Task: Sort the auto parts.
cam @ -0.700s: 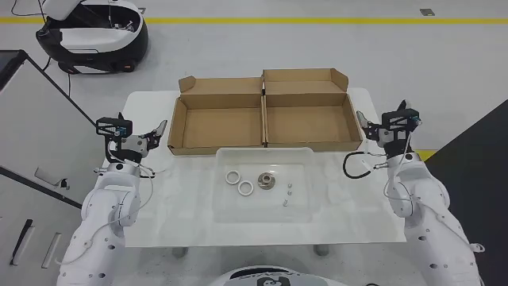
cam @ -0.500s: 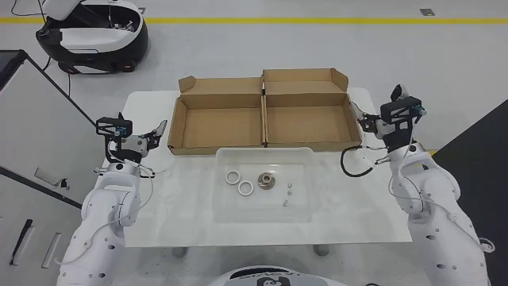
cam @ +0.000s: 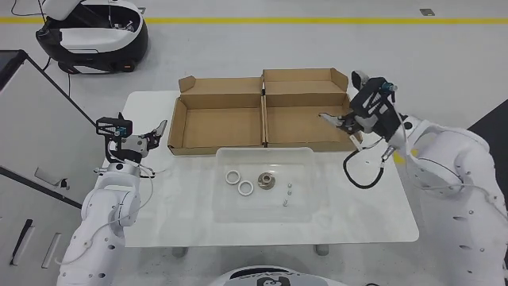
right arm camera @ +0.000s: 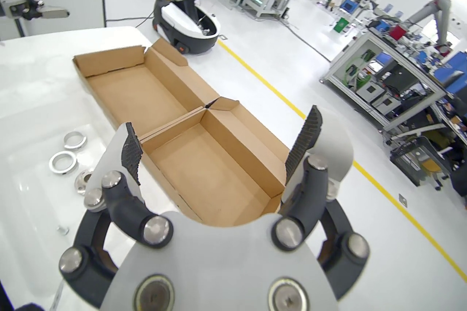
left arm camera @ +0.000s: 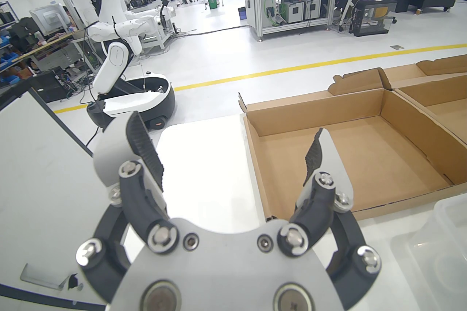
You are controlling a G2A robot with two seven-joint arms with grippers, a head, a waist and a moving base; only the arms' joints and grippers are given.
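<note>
We saw a white table (cam: 190,206) on a pale shop floor, w/ a yellow floor line (cam: 317,21) running across behind it. Far L, beyond the table's corner, stood a black-and-white wheeled robot base (cam: 95,36). The L gripper (left arm camera: 227,124) hung over the table's L edge, jaws wide apart w/ nothing btwn them, near the left cardboard box (cam: 218,123). That box lay open, touching the right cardboard box (cam: 305,123) along one wall. In front of both sat a clear plastic tray (cam: 262,152). In it were two metal rings (cam: 232,177) side by side, a flanged hub (cam: 266,180) just R of them, and small bolts (cam: 287,191) further R. The R gripper (right arm camera: 222,117) hovered over the right cardboard box's R end, jaws spread, holding nothing. An equipment rack (left arm camera: 292,2) and desks stood in the room behind.
</note>
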